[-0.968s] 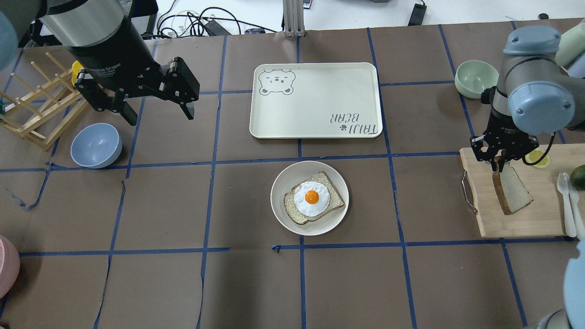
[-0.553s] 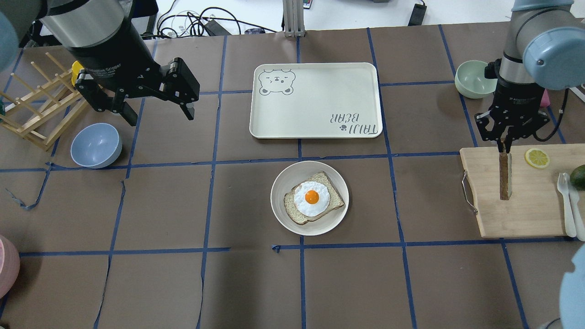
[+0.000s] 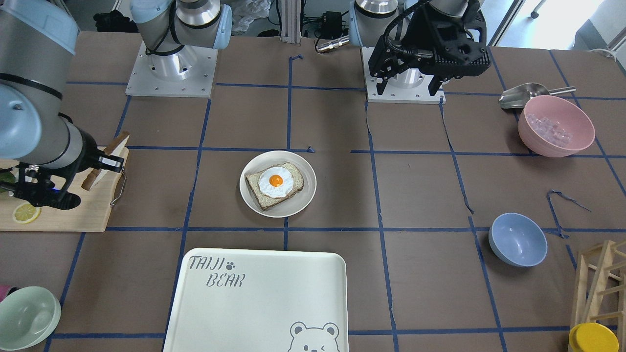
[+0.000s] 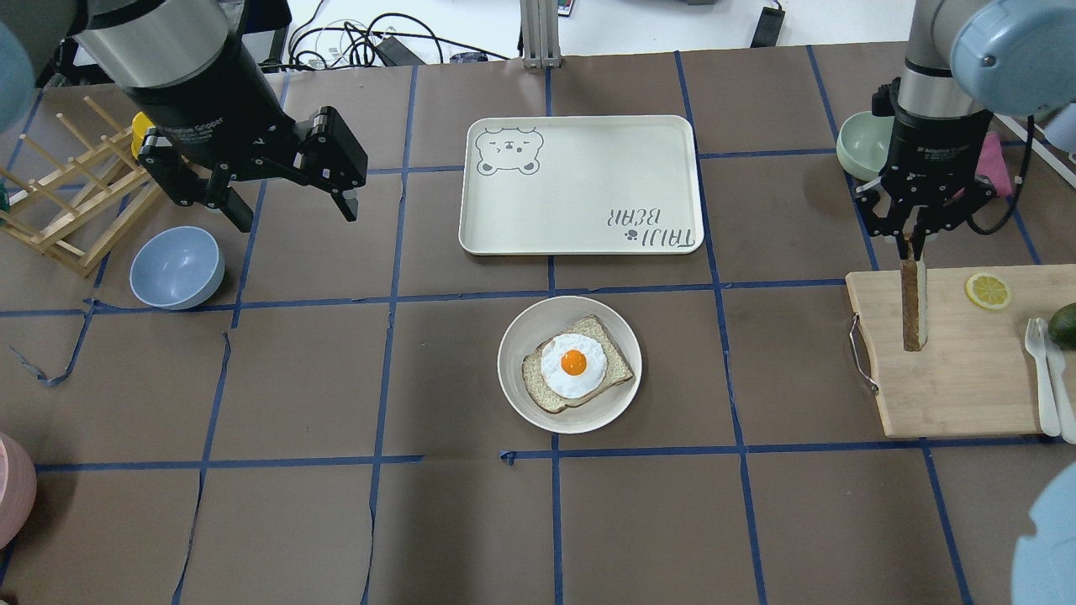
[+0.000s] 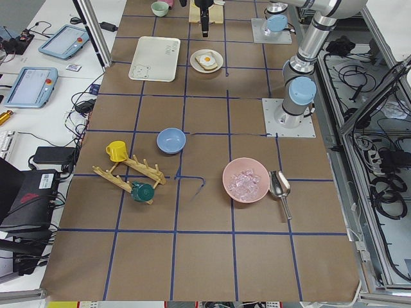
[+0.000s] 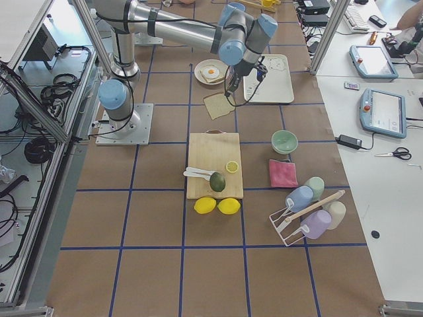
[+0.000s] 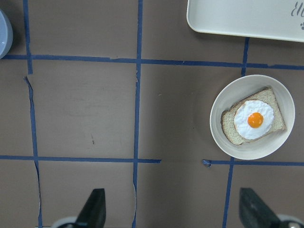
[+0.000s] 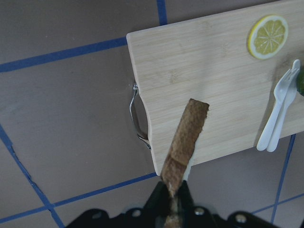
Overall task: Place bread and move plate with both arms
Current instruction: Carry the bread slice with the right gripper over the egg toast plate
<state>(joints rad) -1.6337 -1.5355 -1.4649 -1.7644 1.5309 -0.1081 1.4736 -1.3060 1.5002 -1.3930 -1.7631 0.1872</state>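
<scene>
Bread (image 4: 912,307) hangs upright in air near the board's (image 4: 967,386) handle end, its top pinched by the right end effector (image 4: 910,252). Left end effector (image 4: 294,215), well apart from the board, is spread wide.

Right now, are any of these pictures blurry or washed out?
Overhead exterior: evenly lit, sharp, though a blue joint cap near the lens is soft. Exterior front-facing: top right corner washed out by bright light. Right wrist-mounted: the bread is blurry.
</scene>
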